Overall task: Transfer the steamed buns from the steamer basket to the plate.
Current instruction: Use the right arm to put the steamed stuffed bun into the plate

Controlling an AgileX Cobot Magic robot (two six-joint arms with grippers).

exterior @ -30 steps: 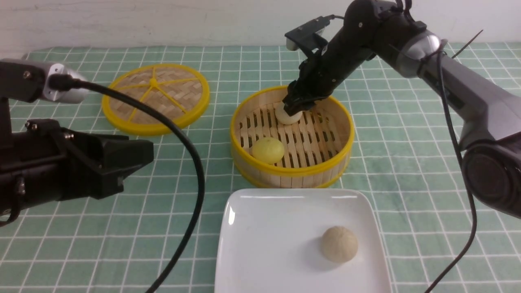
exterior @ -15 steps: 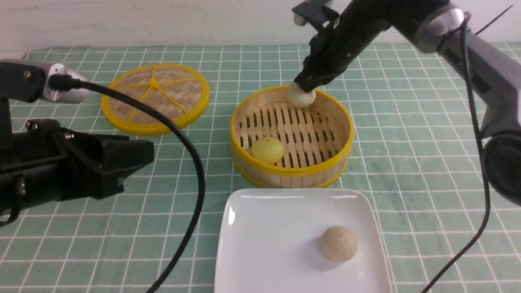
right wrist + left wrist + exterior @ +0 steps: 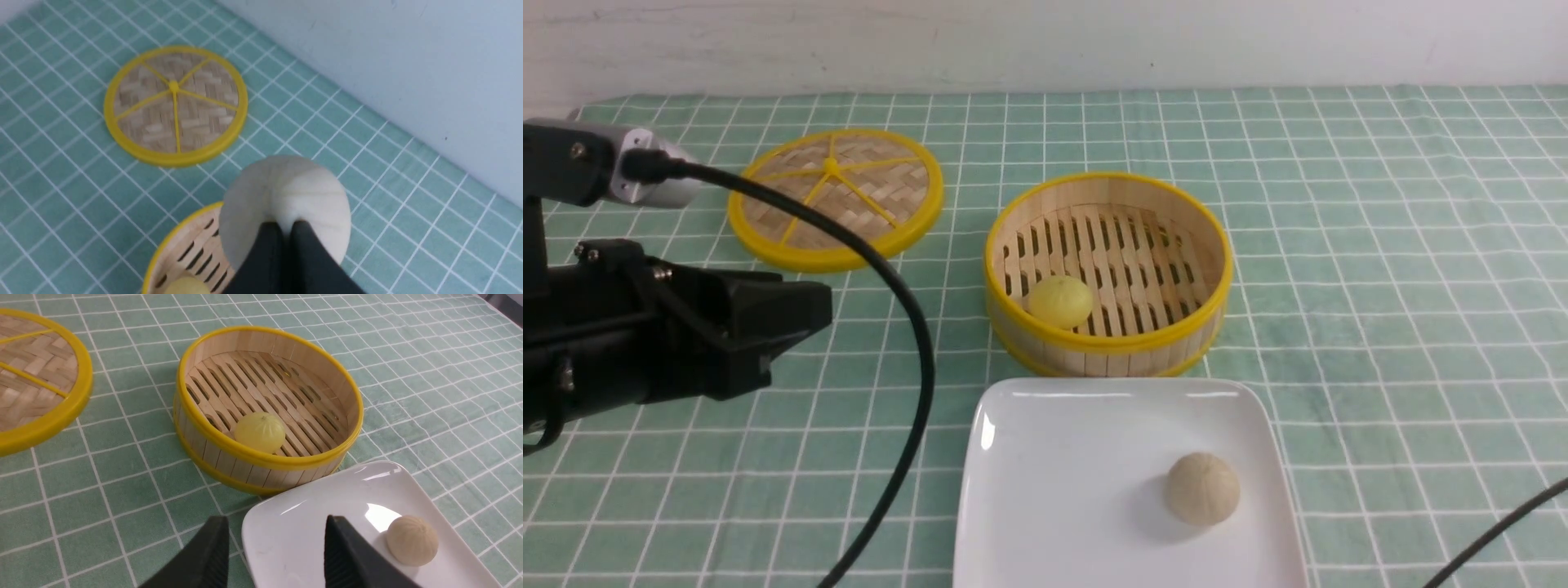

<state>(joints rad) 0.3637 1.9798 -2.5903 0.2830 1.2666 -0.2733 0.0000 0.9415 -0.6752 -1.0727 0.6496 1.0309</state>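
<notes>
Above the steamer basket [image 3: 177,230] rim: the off-white bun [image 3: 286,192] hangs in the right gripper [image 3: 286,234], clear of the slats; that arm is out of the front view.
Right gripper: fingertips pressed almost together, pinching into the bun's near side rather than spanning it.
Left gripper [image 3: 274,539]: jaws spread, nothing between them, well above the table, off to the left of the plate [image 3: 318,498].
Other buns: the pale yellow bun [image 3: 1060,300] sits in the basket against its near wall; the beige bun [image 3: 1202,488] rests on the plate, towards the right.
Lid [image 3: 835,198]: flat on the checked cloth [image 3: 1380,269], well apart from the basket.
Handling: probably light, soft and springy. The dough seems to dent under the tips, and so narrow a pinch could slip or tear.
Where to hold: across the dome's widest part, from above, with a gentle squeeze.
Yellow bun: the wall crowds one side, so the jaws had better line up along it.
</notes>
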